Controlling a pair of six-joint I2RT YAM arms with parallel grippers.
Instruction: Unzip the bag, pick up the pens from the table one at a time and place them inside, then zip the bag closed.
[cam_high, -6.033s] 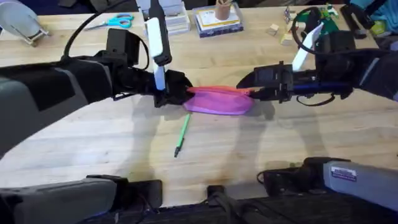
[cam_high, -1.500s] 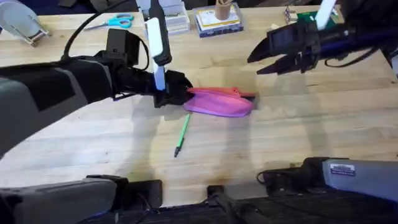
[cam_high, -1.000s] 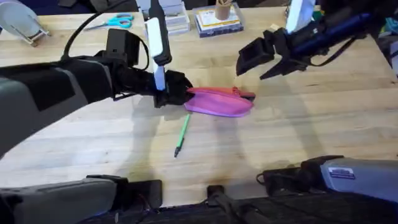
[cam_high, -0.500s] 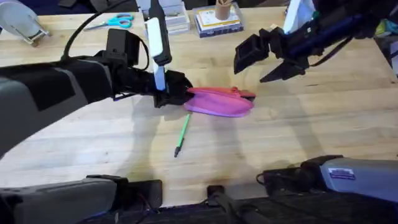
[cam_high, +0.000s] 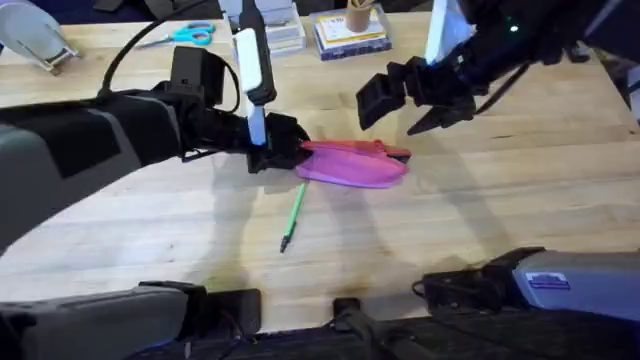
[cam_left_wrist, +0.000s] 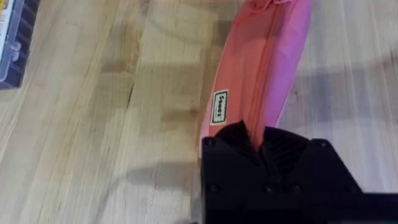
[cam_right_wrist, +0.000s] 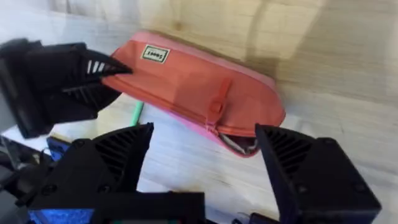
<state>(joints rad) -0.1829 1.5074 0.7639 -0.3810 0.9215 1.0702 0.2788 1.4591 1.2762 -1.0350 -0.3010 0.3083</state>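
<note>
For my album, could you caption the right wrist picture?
Open fingers hover above a pink pencil pouch pinched at one end by the other arm's fingers.

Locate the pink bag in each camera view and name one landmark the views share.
Overhead: the bag lies mid-table, left gripper clamping its left end.
Left wrist: it runs up from the fingers to the top edge.
Right wrist: centre frame.
Shared landmark: the white label near the clamped end.

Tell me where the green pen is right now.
In the overhead view the green pen lies on the table, left of centre, just in front of the pink bag's left end, untouched by either gripper.
</note>
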